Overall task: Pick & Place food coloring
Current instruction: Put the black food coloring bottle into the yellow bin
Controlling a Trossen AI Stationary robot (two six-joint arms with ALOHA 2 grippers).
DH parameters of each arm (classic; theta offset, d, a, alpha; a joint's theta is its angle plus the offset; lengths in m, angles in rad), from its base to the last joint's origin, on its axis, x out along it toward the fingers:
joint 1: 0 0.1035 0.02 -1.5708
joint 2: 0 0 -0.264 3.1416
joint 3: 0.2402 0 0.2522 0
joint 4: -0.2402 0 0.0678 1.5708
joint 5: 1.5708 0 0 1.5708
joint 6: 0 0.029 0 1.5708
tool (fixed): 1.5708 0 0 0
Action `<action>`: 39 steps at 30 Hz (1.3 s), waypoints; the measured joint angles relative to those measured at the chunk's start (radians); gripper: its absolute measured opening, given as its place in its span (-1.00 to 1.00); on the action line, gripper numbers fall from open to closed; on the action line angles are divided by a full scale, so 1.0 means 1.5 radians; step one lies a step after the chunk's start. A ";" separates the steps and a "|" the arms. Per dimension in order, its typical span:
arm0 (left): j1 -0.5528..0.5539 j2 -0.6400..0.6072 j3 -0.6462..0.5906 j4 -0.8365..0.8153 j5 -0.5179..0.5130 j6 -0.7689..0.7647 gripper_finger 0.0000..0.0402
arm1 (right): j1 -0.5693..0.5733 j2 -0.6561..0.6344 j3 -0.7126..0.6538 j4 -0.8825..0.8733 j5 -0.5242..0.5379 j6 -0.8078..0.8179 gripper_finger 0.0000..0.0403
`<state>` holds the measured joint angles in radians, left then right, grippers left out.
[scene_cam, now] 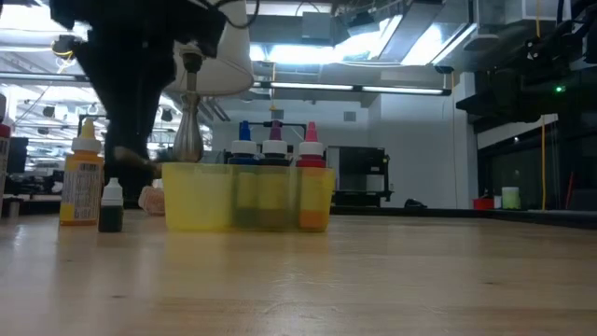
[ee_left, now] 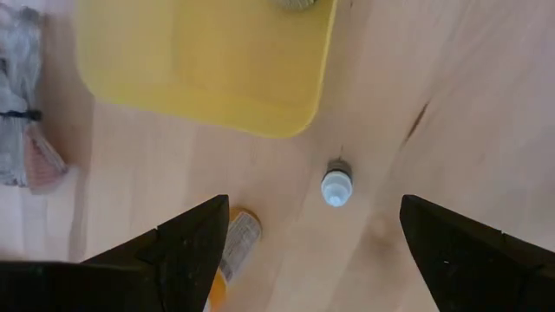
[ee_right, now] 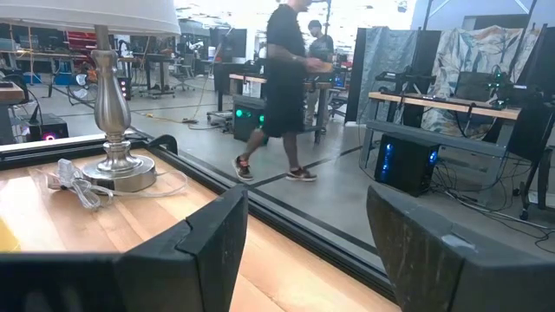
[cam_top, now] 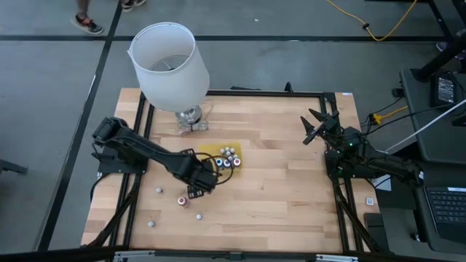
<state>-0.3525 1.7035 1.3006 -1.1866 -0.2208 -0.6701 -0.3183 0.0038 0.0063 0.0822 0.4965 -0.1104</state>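
Observation:
Several tiny food coloring bottles stand in the flat yellow tray; in the low view their blue, dark and red tops rise above the tray wall. Others are scattered on the wood nearer the table's near left. My left gripper hovers open just near-left of the tray. Its wrist view shows a white-capped bottle standing between the spread fingers and an orange-capped bottle standing beside one finger. My right gripper waits open at the table's far right.
A lamp with a big white shade and metal base stands at the far edge, left of centre, its cord coiled beside it. A taller orange bottle and a small white-capped one stand left of the tray. A person walks beyond the table.

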 joint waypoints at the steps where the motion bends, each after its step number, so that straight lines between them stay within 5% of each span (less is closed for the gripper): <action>1: 0.001 0.006 0.000 0.000 0.002 0.000 0.65 | 0.000 0.000 0.000 0.000 0.000 0.000 0.17; 32: 0.001 0.034 -0.132 0.169 0.077 0.008 0.65 | 0.000 0.000 0.000 0.000 0.000 0.000 0.17; 39: 0.001 0.034 -0.132 0.168 0.078 0.008 0.50 | 0.000 0.000 0.000 0.000 0.000 0.000 0.17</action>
<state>-0.3515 1.7550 1.1030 -0.9339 -0.1043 -0.6576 -0.3185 0.0039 0.0062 0.0822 0.4965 -0.1103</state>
